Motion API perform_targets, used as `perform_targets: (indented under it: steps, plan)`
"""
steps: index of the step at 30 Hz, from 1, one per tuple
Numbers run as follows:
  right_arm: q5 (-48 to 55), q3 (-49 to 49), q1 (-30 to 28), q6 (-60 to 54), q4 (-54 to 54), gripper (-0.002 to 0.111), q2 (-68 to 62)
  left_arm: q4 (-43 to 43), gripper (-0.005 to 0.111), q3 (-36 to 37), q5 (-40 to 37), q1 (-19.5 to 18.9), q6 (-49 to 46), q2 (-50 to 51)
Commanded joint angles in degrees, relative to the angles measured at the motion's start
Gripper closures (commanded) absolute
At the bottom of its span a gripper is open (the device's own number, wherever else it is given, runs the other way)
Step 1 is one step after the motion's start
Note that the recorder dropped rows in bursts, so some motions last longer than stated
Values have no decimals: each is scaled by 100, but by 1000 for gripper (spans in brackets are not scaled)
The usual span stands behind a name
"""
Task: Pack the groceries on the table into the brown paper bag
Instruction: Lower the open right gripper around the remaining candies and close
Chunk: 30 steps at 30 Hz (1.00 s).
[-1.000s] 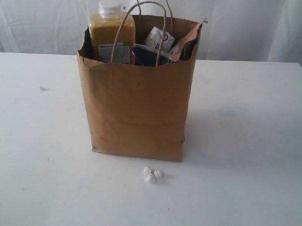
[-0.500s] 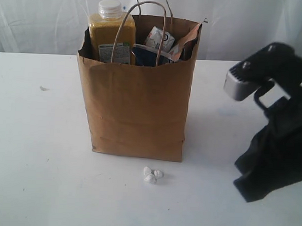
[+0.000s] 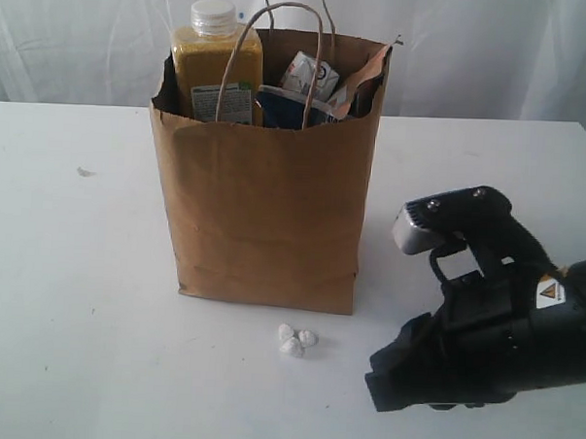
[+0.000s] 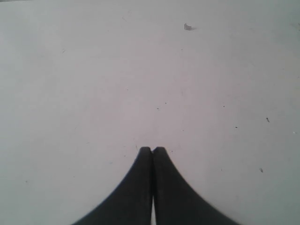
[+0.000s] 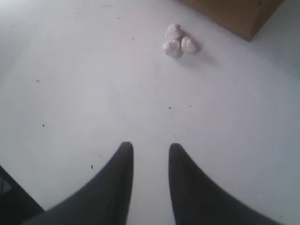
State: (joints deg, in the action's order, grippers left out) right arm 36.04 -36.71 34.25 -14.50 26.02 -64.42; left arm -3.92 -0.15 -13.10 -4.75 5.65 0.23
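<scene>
The brown paper bag [image 3: 264, 209] stands upright on the white table [image 3: 76, 288]. Sticking out of its top are the yellow-grain bottle [image 3: 214, 65], a small blue-white carton [image 3: 312, 76] and a brown-red pouch [image 3: 365, 82]. Three tiny white lumps [image 3: 296, 340] lie on the table just in front of the bag. My right arm [image 3: 493, 325] hangs low to their right. In the right wrist view my right gripper [image 5: 151, 147] is open and empty, with the lumps [image 5: 179, 42] ahead of it, apart from it. My left gripper [image 4: 152, 150] is shut over bare table.
A corner of the bag [image 5: 239, 14] shows just beyond the lumps in the right wrist view. A small grey mark [image 3: 85, 172] sits on the table at the far left, and a similar speck [image 4: 188, 26] shows in the left wrist view. White curtains hang behind.
My right arm came into the exterior view from the right, then moved down and left toward the lumps. The bag and lumps have not moved.
</scene>
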Motion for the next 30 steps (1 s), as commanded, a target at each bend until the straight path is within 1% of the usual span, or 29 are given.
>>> perform_targets:
  steps: [1, 3, 4, 7, 10, 14, 16, 18, 20, 22, 23, 25, 26, 27, 29, 30]
  plan:
    - [-405, 26, 1, -70, 677, 67, -333, 61, 107, 15, 28, 25, 41, -23]
    - [-539, 14, 1, -161, 1273, 60, -525, 61, 107, 15, 28, 25, 41, -23]
    - [-552, 3, 1, -466, 1626, 58, -637, 61, 107, 15, 28, 25, 41, -23]
    - [-392, -5, 1, -1662, 2606, 57, -977, 61, 107, 15, 28, 25, 41, -23]
    - [-217, -57, 18, -2303, 3248, 57, -1336, 61, 107, 15, 28, 25, 41, -23]
    - [-185, -376, 420, -2605, 3201, 64, -1789, 61, 107, 15, 28, 25, 41, -23]
    - [-185, -629, 786, -2708, 3189, 68, -2014, 61, 107, 15, 28, 25, 41, -23]
    - [-409, -900, 1153, -2708, 3016, 76, -2211, 61, 107, 15, 28, 25, 41, -23]
    - [-653, -1137, 1567, -2466, 2485, 87, -2398, 61, 107, 15, 28, 25, 41, -23]
    - [-734, -1386, 1957, -1779, 1392, 102, -2572, 61, 107, 15, 28, 25, 41, -23]
    - [-734, -1476, 2099, -1394, 856, 107, -2630, 61, 107, 15, 28, 25, 41, -23]
    - [-711, -1668, 2383, -170, -652, 108, -2729, 61, 107, 15, 28, 25, 41, -23]
    - [-695, -1751, 2459, 514, -1253, 108, -2759, 61, 107, 15, 28, 25, 41, -23]
    - [-669, -1823, 2522, 1174, -2095, 108, -2772, 61, 107, 15, 28, 25, 41, -23]
    - [-639, -1928, 2521, 2294, -3074, 108, -2785, 61, 107, 15, 28, 25, 41, -23]
    - [-639, -1941, 2494, 2647, -3488, 108, -2785, 61, 107, 15, 28, 25, 41, -23]
